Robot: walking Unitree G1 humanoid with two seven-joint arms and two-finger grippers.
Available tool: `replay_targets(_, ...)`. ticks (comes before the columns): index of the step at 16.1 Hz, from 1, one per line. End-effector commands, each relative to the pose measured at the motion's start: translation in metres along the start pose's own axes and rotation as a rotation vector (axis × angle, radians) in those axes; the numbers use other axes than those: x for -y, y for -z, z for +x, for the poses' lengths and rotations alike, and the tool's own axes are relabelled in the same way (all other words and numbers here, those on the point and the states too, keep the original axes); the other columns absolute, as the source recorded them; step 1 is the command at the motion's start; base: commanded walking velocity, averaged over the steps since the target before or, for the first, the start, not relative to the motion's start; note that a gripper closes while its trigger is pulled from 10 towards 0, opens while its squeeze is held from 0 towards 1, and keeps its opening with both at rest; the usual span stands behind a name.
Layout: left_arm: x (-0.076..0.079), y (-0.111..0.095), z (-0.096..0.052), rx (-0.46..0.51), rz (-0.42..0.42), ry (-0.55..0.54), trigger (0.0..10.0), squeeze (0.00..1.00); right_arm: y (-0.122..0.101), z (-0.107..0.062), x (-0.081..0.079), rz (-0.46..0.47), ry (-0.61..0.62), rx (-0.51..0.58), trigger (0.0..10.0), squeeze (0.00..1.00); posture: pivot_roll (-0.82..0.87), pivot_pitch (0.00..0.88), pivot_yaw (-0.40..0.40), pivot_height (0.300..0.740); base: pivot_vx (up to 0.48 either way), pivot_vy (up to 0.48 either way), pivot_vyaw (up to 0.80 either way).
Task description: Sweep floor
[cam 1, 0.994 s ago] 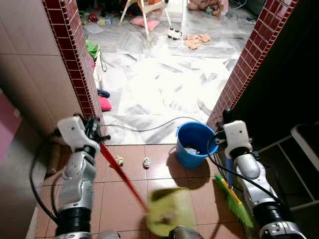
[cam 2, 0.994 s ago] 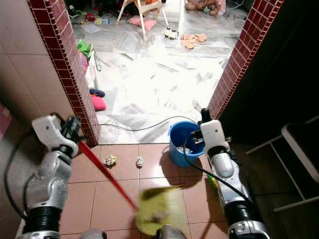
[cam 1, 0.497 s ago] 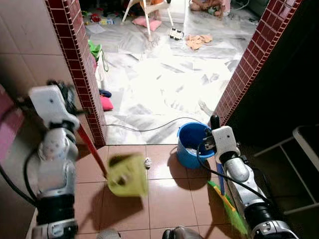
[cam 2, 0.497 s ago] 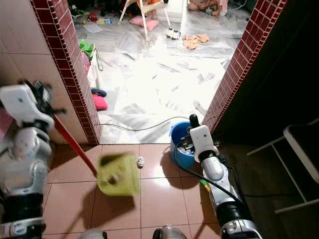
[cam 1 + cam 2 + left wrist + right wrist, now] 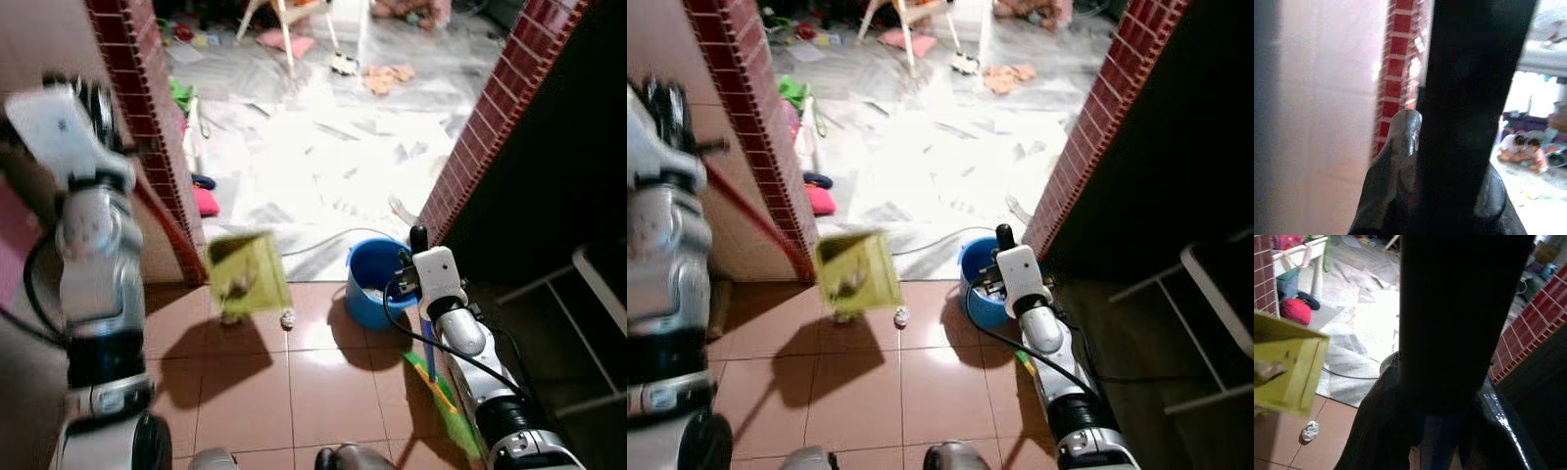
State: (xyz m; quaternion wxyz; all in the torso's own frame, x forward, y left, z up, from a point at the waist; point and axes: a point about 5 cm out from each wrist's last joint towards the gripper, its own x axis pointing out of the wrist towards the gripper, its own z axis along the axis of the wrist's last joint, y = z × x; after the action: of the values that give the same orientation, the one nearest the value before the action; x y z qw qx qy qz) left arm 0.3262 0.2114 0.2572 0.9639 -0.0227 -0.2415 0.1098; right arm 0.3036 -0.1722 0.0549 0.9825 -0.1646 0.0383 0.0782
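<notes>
Near right, the right gripper (image 5: 423,294) is closed on the broom (image 5: 443,392), whose handle slants to green bristles on the tiles. A paper scrap (image 5: 287,318) lies left of the blue bucket (image 5: 374,282). Far left, the left gripper (image 5: 1447,161) clamps the dustpan (image 5: 247,275) handle, pan raised over open floor between brick pillars (image 5: 147,108)

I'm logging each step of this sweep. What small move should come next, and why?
Probably swing the yellow dustpan over the blue bucket and tip it. The left gripper holds it lifted with a wad inside, while the bucket stands by the right gripper, which holds the broom.
</notes>
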Motion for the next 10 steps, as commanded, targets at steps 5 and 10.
replay_targets(5, 0.023, -0.037, 0.019, 0.173, -0.066, 0.024, 10.0, 0.0, -0.004, 0.002, 0.001, 0.002, -0.007, 0.024, 10.0, 0.0, 0.01, 0.0, -0.055, 0.74, 0.0, 0.0, -0.55)
replay_targets(10, 0.039, -0.039, 0.02, 0.184, -0.12, 0.047, 10.0, 0.0, -0.001, 0.0, -0.002, -0.001, -0.023, 0.017, 10.0, 0.0, 0.0, 0.0, -0.056, 0.74, 0.0, 0.0, -0.64)
